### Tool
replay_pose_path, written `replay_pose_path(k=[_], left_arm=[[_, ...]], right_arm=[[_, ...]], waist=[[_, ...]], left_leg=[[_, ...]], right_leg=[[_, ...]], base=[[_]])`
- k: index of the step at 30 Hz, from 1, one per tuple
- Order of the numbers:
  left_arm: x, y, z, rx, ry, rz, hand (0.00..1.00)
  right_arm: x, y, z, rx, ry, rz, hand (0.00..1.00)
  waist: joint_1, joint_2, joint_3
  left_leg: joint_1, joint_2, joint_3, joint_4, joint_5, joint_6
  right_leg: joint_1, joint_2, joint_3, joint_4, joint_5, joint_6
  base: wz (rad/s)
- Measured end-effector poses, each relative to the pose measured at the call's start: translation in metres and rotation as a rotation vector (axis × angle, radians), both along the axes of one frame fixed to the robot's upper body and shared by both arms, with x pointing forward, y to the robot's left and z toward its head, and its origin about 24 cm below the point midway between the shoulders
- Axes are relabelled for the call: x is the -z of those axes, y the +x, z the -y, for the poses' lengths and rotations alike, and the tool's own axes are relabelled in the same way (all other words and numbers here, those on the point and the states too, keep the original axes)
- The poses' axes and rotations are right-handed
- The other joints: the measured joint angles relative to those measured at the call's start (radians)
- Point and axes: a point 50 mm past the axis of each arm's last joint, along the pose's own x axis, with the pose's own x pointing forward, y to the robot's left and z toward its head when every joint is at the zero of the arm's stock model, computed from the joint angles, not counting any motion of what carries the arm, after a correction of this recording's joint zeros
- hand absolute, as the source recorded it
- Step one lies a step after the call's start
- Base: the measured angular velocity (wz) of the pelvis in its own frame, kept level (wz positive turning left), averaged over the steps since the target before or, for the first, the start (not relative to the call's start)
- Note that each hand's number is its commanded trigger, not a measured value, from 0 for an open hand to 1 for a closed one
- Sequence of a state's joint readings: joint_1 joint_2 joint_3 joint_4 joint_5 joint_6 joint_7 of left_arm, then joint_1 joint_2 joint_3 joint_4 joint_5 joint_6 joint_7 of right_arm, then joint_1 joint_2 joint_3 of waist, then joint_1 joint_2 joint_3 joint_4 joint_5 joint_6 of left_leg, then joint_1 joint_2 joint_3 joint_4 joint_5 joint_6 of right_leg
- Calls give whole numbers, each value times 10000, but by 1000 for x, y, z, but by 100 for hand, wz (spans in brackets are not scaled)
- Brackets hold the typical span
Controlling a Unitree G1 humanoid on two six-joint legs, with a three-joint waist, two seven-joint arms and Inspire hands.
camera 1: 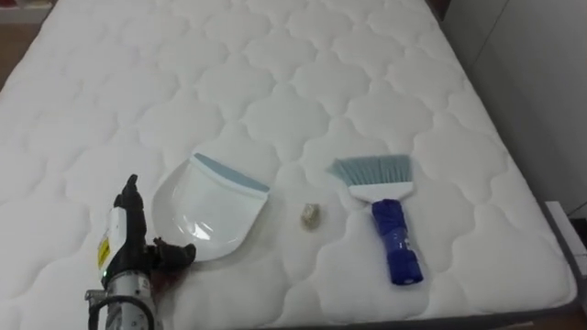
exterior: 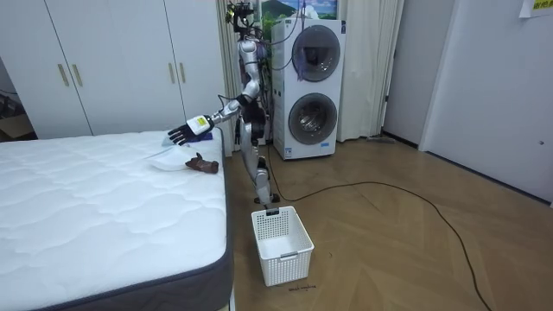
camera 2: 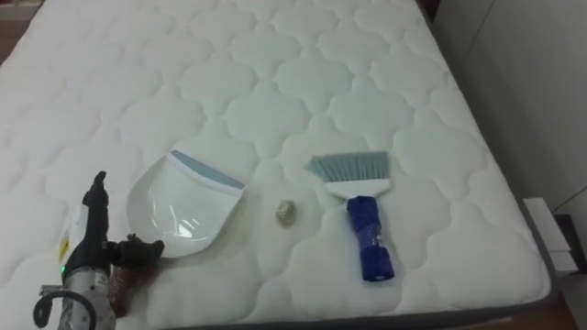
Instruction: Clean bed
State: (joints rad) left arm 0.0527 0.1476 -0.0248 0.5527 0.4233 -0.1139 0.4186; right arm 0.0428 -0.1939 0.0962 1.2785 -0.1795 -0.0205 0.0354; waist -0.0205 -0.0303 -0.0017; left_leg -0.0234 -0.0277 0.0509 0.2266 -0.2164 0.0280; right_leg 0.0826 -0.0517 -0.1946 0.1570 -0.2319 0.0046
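- The left hand (exterior: 180, 135) hovers just above the near edge of the bed (camera 1: 303, 73). Its fingers (exterior: 173, 137) are straight and spread, and they grip nothing.
- In the room view, a dark brown lump (camera 1: 174, 255) lies on the mattress at the hand's 5 o'clock. It touches the near end of the dustpan, and I cannot tell what it is.
- In the eye views, the white dustpan (camera 1: 206, 209) lies flat at 1 o'clock from the forearm, with its blue lip facing 1 o'clock.
- A small crumb (camera 1: 310, 216) sits on the bed at the dustpan's 3 o'clock, near it but not touching.
- The brush (camera 1: 390, 225) lies at the crumb's 3 o'clock, with its bristles toward 12 and its blue handle toward 6.
- A white basket (exterior: 282, 244) stands on the floor by the bed's corner.
- The step appears to be reaching for the dustpan. To do it well, the hand should come down at the pan's near end and close firmly. It should then turn the lip toward 3 o'clock and press it flat into the soft quilting so the crumb cannot slip under.
- Count: one dustpan, one brush, one crumb, one brown lump and one basket.
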Motion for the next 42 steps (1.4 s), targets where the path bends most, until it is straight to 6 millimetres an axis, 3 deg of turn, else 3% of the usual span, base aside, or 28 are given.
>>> replay_pose_path(k=[3,7,18,20,21,22,23,24,26,28,32,42], left_arm=[[10,-5,-2,-24,-15,-599,0],[20,-10,-4,-134,3,-1147,0],[27,-5,-5,-168,19,-1561,0],[25,-2,-3,-115,35,-1455,0],[25,-2,-3,-107,85,-1424,0],[24,-2,-6,-188,215,-1369,0],[24,-3,-13,-286,391,-1413,0],[24,-1,-19,-374,530,-1563,0],[25,6,-11,-114,442,-1592,0],[18,19,-2,353,452,-1166,0],[20,20,-3,286,613,-1262,0],[22,13,-21,-902,465,-1367,0]], right_arm=[[0,1,1,216,38,51,0],[-1,5,3,200,-62,162,0],[-3,13,4,335,-10,548,0],[-4,16,4,227,-31,665,0],[-5,18,7,191,-136,696,0],[-7,29,7,-3,-270,990,0],[-9,39,4,-187,-310,1250,0],[-11,50,2,-450,-427,1621,0],[-11,50,2,-460,-607,1650,0],[-9,45,2,-375,-594,1398,0],[-9,47,-2,-282,-451,1412,0],[-7,49,-8,277,437,1180,0]], waist=[[10,7,23],[1,71,124],[61,11,150],[64,51,147],[189,161,188],[338,250,203],[279,178,168],[-47,137,155],[-319,122,161],[-432,111,168],[-6,9,173],[238,-88,180]], left_leg=[[-12,-1,-5,-38,0,0],[-106,-7,-11,-43,0,0],[-514,9,-348,-50,17,-12],[-521,143,-786,-92,24,-18],[-385,347,-1709,-208,72,-58],[-419,597,-2572,-222,88,-96],[-553,660,-2634,-177,96,-162],[-718,722,-2614,-74,-11,-511],[-701,854,-1611,-247,117,-746],[-666,958,-675,-465,302,-680],[-570,867,-378,-552,321,-640],[-1196,792,-360,28,355,-533]], right_leg=[[-29,4,6,-31,12,2],[-125,3,-8,-38,13,1],[-517,32,-314,40,13,1],[-777,54,-586,490,12,2],[-1365,167,-750,1293,-208,-28],[-2103,560,-339,738,-93,-435],[-2415,689,-266,6,334,-663],[-2631,568,-658,-245,1900,-775],[-2468,565,-884,-188,1890,-792],[-2382,578,-651,-199,1851,-731],[-2393,589,-590,-211,1811,-668],[-2800,450,-582,176,1696,-726]], base=[[0],[0],[4],[-17],[-82],[-103],[-71],[8],[49],[56],[5],[6]])
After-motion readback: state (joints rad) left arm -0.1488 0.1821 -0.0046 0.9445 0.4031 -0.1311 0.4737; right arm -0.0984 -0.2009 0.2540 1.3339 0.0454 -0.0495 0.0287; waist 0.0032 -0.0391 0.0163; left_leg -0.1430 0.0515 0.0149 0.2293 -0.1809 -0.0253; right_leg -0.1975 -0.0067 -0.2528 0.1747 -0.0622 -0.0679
